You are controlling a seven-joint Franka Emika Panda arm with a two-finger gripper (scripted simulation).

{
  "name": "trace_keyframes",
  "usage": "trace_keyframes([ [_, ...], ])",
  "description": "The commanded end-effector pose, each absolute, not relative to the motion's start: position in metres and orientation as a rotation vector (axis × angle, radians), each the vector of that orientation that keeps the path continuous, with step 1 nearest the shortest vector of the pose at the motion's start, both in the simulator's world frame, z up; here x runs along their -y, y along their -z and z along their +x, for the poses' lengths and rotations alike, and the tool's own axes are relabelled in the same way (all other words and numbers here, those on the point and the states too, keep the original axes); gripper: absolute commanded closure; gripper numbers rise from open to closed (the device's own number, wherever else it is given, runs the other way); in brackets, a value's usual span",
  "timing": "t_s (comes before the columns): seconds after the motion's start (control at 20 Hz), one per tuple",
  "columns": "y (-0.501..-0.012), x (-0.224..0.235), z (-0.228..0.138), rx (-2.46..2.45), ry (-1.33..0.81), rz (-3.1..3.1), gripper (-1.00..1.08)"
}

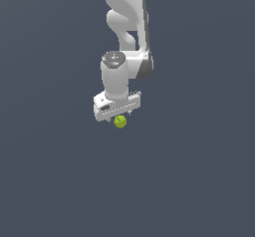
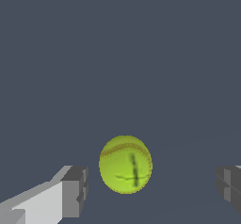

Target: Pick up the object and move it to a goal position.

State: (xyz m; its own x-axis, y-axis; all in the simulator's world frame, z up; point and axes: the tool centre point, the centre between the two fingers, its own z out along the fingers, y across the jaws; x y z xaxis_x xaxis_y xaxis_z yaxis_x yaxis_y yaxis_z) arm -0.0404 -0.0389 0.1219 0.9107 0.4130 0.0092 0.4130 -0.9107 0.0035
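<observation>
Closest to the wrist camera, the hand (image 2: 150, 190) stands wide open and holds nothing: one grey finger pad (image 2: 75, 191) shows on one side, the other pad at the far edge of the picture, and clear gaps separate both from the ball (image 2: 125, 164) that sits between them. The ball sits noticeably nearer one pad than the other, so a plain closing risks the nearer pad striking first and nudging it sideways; being round, it could roll away along the surface (image 2: 117, 53) before the far pad arrives. A second risk is height: I cannot tell from these views whether the fingertips reach the ball's widest part, and pads that close above it may squeeze it downward and out of the grip, while pads driven too low may scrape the surface. In the exterior view the white hand (image 1: 118, 112) hangs straight over the yellow-green ball, which peeks out just beneath its lower edge, so the approach looks well lined up overall. Farther off, the dark surface carries no visible goal marker, so a weak pinch could also let the ball slip during transport to wherever that goal lies.
</observation>
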Motion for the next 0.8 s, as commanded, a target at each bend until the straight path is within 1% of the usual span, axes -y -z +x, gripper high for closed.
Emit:
trace_keyframes([
  [0.0,-0.115,0.039,-0.047,-0.772,-0.012,3.043,-0.92],
  [0.35,-0.101,0.039,-0.061,-1.006,-0.004,2.975,-0.92],
  [0.75,-0.093,0.038,-0.070,-1.142,0.000,2.927,-0.92],
])
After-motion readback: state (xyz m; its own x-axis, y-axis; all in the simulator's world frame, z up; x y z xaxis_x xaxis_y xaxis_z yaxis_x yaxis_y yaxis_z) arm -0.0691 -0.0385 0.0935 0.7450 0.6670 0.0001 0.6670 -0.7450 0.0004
